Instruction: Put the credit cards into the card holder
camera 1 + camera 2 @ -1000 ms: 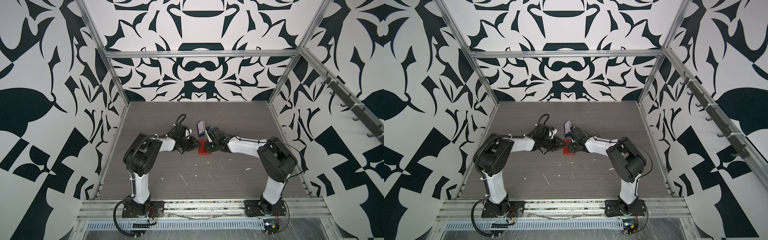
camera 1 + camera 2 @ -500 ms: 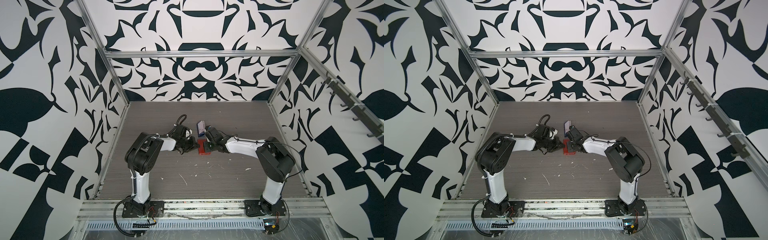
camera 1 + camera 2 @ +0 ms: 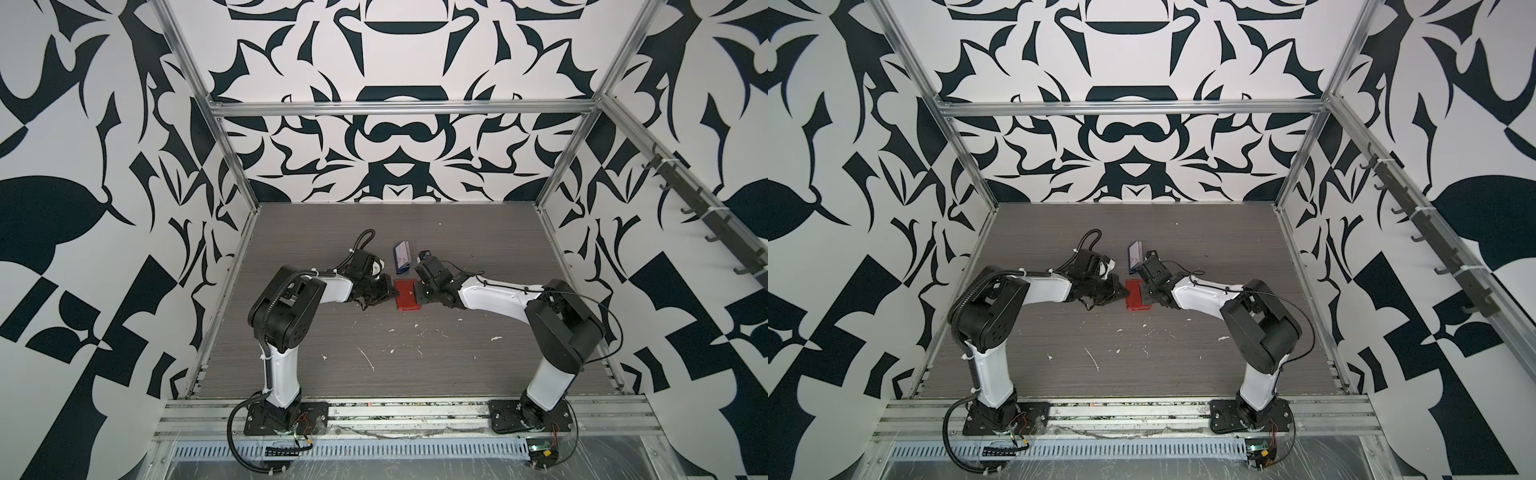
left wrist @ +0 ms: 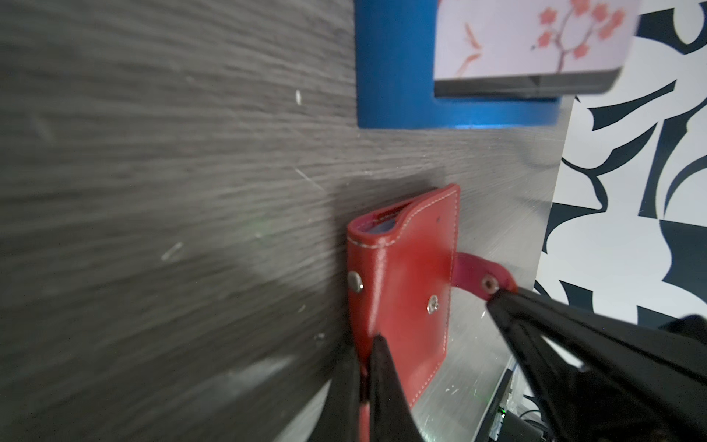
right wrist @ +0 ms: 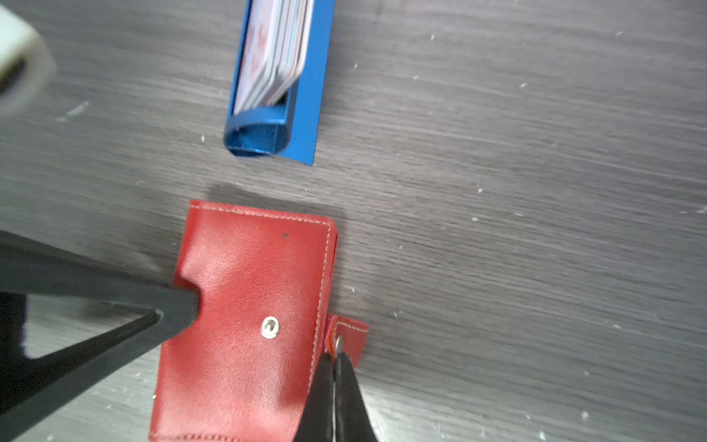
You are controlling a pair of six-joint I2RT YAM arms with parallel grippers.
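The red card holder lies shut on the table between both arms. Its snap tab is undone and sticks out on the right. My left gripper is shut on the holder's folded edge. My right gripper is shut on the snap tab, pinching it at its metal stud. The credit cards stand bunched in a blue rack just behind the holder. The front card is pale with red blossoms.
Small white flecks dot the wood-grain table toward the front. Patterned walls and aluminium posts enclose the table on three sides. A rail of hooks runs along the right wall.
Both grippers have closed, the left on the card holder's folded edge and the right on its snap tab. The right gripper shifted a little away from the holder.
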